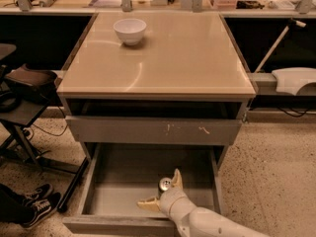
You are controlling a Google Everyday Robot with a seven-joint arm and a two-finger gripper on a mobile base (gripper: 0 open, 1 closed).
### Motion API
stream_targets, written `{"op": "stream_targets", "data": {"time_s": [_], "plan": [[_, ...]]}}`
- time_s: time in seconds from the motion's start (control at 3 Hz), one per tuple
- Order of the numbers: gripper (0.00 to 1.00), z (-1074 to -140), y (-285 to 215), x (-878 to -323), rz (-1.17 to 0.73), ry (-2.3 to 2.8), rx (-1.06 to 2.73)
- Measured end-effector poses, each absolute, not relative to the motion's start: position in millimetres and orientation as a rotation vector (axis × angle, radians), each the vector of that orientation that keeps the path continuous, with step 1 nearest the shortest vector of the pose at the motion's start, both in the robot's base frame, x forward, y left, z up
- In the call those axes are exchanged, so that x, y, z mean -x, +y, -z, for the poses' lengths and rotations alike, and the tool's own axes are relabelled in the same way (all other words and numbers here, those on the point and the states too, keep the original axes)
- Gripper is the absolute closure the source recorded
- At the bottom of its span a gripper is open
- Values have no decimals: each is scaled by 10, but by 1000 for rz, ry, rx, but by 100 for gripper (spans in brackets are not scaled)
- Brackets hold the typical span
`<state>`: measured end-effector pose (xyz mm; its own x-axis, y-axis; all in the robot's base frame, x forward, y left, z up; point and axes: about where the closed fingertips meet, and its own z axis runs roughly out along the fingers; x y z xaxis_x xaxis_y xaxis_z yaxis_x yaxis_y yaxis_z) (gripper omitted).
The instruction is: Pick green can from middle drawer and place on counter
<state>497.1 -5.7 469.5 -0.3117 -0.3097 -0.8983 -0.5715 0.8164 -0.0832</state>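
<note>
The green can (164,184) stands upright on the floor of the open middle drawer (118,181), its silver lid showing. My gripper (158,187) is inside the drawer, reaching in from the lower right. It is open, with one pale finger (176,177) just right of the can and the other finger (146,204) in front of it to the left. The can sits between the two fingers, not clamped. The beige counter (163,58) caps the cabinet above.
A white bowl (130,30) sits on the counter's back left. A scratched grey drawer front (153,130) juts out slightly above the open drawer. A chair (24,83) and shoes (34,206) are at the left. A white object (296,78) is at the right.
</note>
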Motion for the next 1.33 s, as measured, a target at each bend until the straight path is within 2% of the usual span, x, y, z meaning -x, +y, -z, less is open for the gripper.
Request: {"op": "stream_targets", "data": {"time_s": [0.33, 1.33], "plan": [[0, -4650, -140, -5029, -248, 1942, 641], [0, -4228, -138, -5311, -256, 2094, 658]]}}
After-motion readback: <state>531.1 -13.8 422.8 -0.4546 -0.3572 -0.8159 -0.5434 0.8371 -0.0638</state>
